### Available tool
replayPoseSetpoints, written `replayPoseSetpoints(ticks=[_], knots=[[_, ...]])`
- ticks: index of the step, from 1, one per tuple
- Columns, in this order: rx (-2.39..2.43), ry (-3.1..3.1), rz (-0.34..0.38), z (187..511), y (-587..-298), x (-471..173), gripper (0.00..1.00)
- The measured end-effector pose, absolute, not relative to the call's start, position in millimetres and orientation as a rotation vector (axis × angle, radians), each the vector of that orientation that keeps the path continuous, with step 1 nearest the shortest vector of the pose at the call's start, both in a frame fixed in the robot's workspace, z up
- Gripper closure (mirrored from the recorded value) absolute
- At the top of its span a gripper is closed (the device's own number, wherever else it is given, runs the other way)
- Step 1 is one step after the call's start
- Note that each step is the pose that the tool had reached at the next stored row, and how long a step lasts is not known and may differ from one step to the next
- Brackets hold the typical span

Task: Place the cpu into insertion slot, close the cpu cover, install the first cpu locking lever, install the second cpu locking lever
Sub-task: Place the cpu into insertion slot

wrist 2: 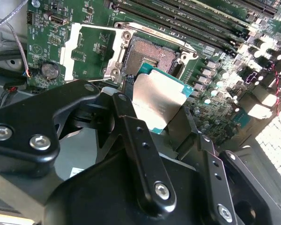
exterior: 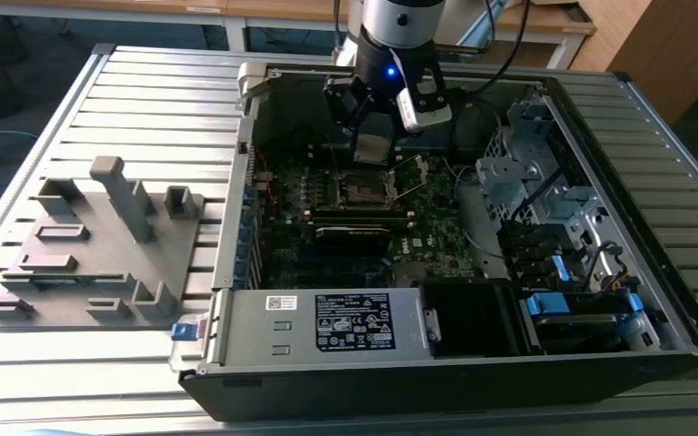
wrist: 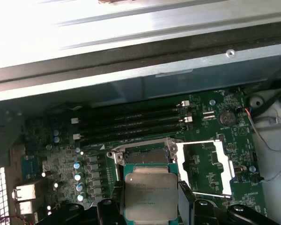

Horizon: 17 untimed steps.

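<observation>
Second wrist view: cpu clamped by two opposite edges, silver top showing | gripper closed onto it | insertion slot just past the fingertips, bare, cpu not seated | cpu cover swung open beside the slot.

An open computer case lies on a grey slatted table, and beside the case, on the exterior view's left, sits a grey moulded fixture with upright posts. Inside the case, a silver power supply box fills one corner, blue drive tabs beside it. Deeper in the case, long black memory slots run side by side, a coin cell battery near them
</observation>
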State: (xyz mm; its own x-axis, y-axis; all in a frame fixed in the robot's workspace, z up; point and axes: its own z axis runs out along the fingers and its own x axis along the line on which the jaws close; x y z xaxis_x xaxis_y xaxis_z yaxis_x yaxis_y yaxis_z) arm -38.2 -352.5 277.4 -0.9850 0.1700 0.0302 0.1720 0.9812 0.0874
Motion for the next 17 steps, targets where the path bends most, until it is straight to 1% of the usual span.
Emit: replayPoseSetpoints(ticks=[17], knots=[[-0.299,-3.102,-0.141,277.2,-352.5,-38.3,0.46]])
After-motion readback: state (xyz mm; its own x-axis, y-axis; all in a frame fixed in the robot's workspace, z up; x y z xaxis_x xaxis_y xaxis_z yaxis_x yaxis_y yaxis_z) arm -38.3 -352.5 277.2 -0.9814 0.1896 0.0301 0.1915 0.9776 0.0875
